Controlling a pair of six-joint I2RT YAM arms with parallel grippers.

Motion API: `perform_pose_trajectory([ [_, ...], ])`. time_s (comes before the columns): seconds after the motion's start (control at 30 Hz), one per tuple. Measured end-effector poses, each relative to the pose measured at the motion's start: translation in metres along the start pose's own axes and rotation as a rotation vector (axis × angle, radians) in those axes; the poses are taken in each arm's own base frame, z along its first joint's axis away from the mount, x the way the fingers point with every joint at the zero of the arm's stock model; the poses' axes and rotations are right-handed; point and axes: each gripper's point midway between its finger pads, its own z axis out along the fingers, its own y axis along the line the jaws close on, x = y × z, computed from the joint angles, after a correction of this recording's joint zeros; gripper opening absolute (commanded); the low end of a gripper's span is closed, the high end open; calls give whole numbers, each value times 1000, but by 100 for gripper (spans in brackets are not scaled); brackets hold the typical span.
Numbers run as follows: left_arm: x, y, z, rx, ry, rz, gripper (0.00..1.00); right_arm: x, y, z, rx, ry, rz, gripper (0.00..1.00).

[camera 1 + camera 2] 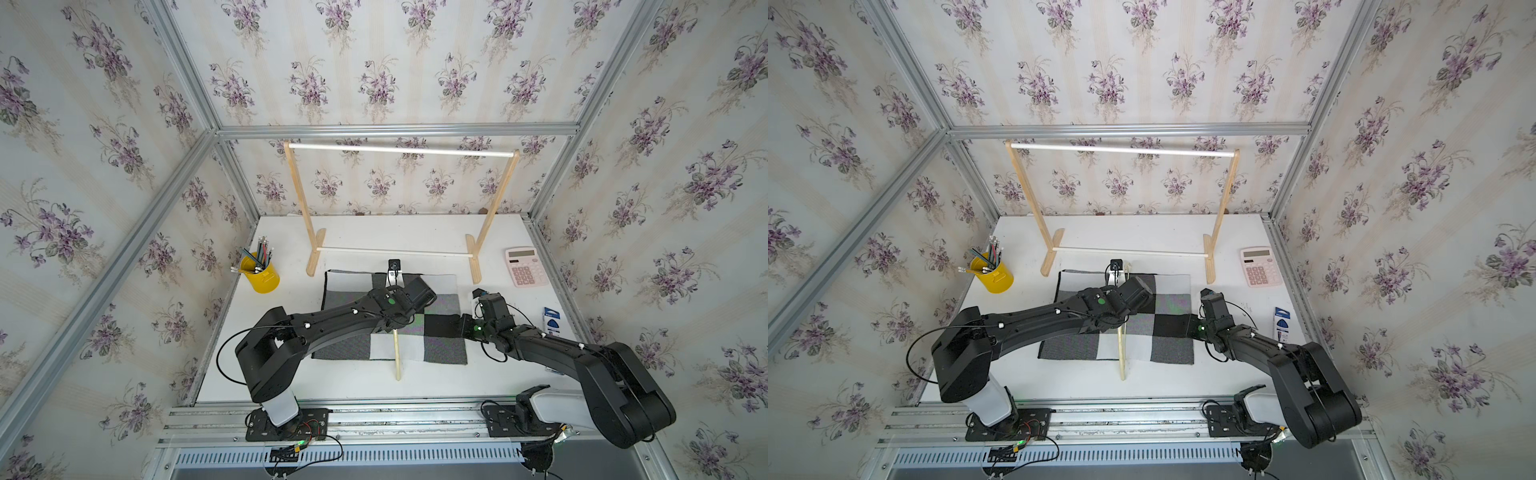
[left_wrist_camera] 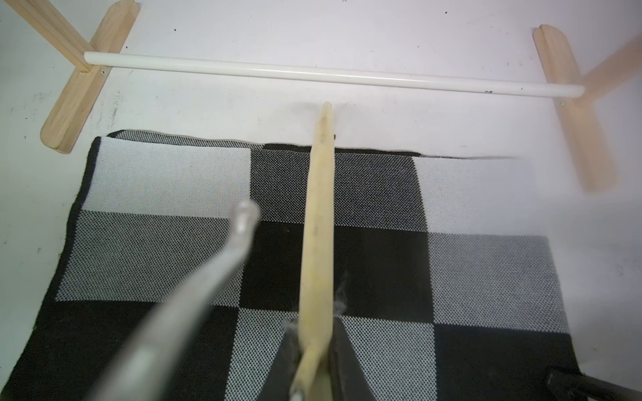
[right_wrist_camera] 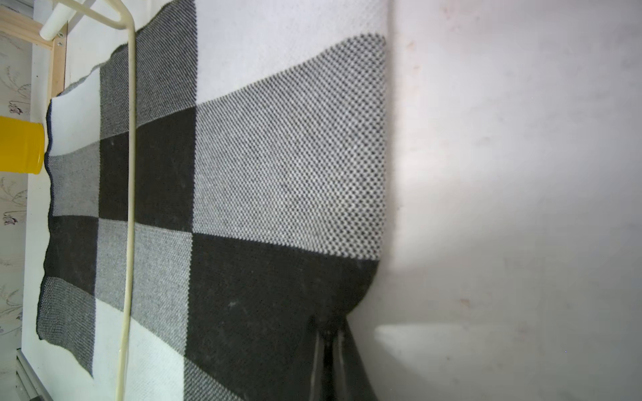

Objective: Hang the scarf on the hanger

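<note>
One scarf (image 1: 440,330) in right pincer (image 3: 328,330), one hanger (image 2: 318,225) in left pincer (image 2: 314,335)

Scarf (image 1: 442,332): black/grey/white checker knit, lying flat mid-desk (image 1: 357,386), its 3 o'clock edge bunching at a black square. Hanger (image 1: 397,353): pale cream plastic, standing edge-up over the scarf, running 12 to 6 o'clock, near tip overhanging the 6 o'clock hem.
</note>
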Motion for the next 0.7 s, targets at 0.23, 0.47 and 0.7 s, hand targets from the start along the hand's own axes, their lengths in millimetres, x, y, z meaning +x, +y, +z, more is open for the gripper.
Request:
perform_pose_trajectory([
  [0.23, 1, 0, 0, 10, -3, -6, 0, -5, 29, -9, -108, -34, -38, 0],
  [0.47, 1, 0, -1, 23, -5, -14, 0, -11, 85, -6, -272, -39, -119, 0],
  [0.7, 1, -1, -4, 43, 0, -22, 0, -3, 128, 9, -435, -13, -174, 0],
])
